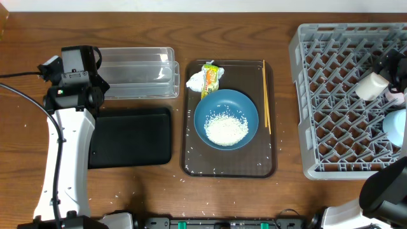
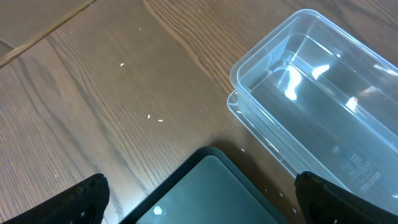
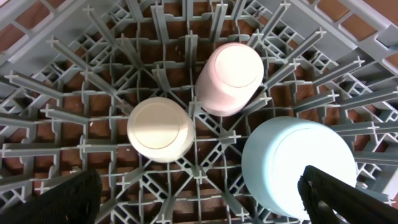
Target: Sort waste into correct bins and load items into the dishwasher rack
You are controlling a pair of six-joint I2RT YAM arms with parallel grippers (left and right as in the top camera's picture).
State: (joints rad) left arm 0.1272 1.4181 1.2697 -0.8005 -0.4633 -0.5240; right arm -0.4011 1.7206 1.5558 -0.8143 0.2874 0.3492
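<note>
The blue bowl (image 1: 202, 109) of rice (image 1: 226, 130) sits on the brown tray (image 1: 191, 159), mid-bench (image 1: 254, 203). Right fingers (image 3: 68, 199) spread wide, empty, above a white cup (image 3: 161, 129) and light-blue bowl (image 3: 298, 165) in the right-hand rack (image 1: 296, 95); left fingers (image 2: 81, 199) gape beside the clear tub (image 2: 261, 124).

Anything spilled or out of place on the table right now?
Yes: loose rice grains lie scattered on the bare wood table beside the black tray and clear tub, and a few more dot the brown tray around the blue bowl. Nothing else looks askew.
</note>
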